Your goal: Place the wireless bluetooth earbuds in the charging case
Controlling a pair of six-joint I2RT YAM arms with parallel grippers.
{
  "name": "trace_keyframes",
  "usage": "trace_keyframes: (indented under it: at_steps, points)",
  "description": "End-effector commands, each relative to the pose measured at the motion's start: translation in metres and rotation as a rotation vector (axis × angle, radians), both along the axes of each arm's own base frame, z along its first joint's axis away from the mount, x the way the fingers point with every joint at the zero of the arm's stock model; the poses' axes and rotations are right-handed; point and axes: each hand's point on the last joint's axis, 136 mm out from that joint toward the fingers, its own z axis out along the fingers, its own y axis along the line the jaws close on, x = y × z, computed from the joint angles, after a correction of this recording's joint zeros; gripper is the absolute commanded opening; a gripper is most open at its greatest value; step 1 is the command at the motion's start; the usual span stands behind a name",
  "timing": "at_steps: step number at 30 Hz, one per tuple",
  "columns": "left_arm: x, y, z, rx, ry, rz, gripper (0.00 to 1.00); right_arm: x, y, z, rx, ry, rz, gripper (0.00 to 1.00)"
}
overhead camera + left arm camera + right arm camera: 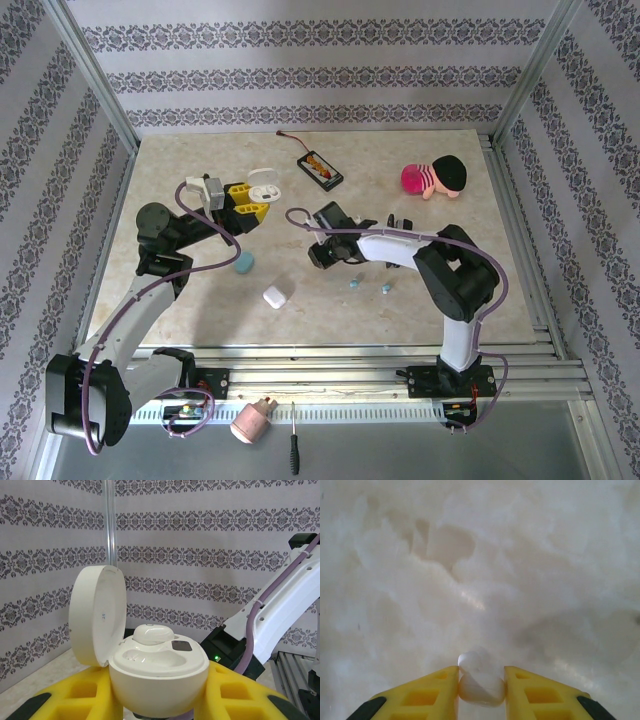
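**One earbud in the case, another in the right tool's grip**

A white earbud (480, 687) is pinched between the yellow fingers (432, 690) of the right tool (481, 671). The jaws stand narrow, closed against the earbud's sides, and its rounded end pokes out past the fingertips. Below it lies the pale, marbled bench (470, 555); whether the earbud touches that surface cannot be told.

A second white earbud (150, 632) sits in the far socket of the charging case (160, 680), a round white shell. The near socket (136, 656) beside it is empty. The lid (97, 615) is swung open and stands upright on the left of the wrist view. The left tool (159, 695) clamps the lower half of the case between its yellow fingers and holds it level.

From above, the left tool and its case are at the back left of the bench, and the right tool is near the middle, well apart from the case. Two light-blue earbuds (353, 284) lie loose on the bench just in front of the right tool, close together but not touching. A light-blue case (244, 262) and a closed white case (275, 296) rest further left.

Towards the back edge lie a black tray (320, 170) with a cable and a pink-and-black plush toy (435, 178). A screwdriver (293, 455) lies in front of the arm bases.
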Motion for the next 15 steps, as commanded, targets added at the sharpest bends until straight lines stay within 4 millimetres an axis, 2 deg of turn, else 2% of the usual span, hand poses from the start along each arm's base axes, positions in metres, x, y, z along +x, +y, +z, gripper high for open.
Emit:
trace_keyframes:
  at_steps: [1,3,7,13,15]
  points:
    - [-0.004,-0.005,0.012,0.009,-0.043,-0.024,0.26,-0.031,-0.002,0.0,0.021,0.077,0.122,0.27]
    - [-0.002,-0.005,0.009,0.011,-0.034,-0.029,0.26,-0.037,-0.004,-0.005,0.021,0.113,0.132,0.27]
    - [0.0,-0.007,0.01,0.008,-0.029,-0.039,0.26,-0.032,-0.008,-0.009,0.004,0.112,0.095,0.27]
    - [-0.001,-0.006,0.011,-0.002,-0.027,-0.043,0.27,-0.018,-0.016,0.018,0.028,0.07,-0.035,0.45]
    - [-0.002,-0.006,0.01,0.002,-0.031,-0.043,0.27,-0.02,-0.017,0.029,0.074,0.074,-0.092,0.5]
